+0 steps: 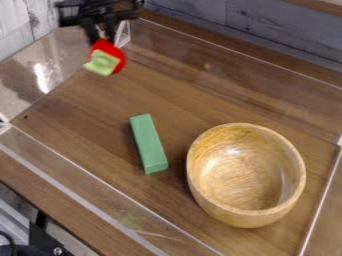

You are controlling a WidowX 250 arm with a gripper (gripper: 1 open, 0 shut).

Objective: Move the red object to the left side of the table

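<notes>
The red object (pixel 104 58), a small glossy red toy fruit with a light-green end, hangs just above the brown wood-grain table (pixel 227 95) near its far left part. My gripper (pixel 104 45) comes down from the top left of the camera view and is shut on the fruit's upper part. The arm above the black fingers is cut off by the top edge of the frame.
A green rectangular block (pixel 147 142) lies in the middle of the table. A round wooden bowl (pixel 246 174) stands at the front right. Low clear acrylic walls (pixel 54 85) edge the tabletop.
</notes>
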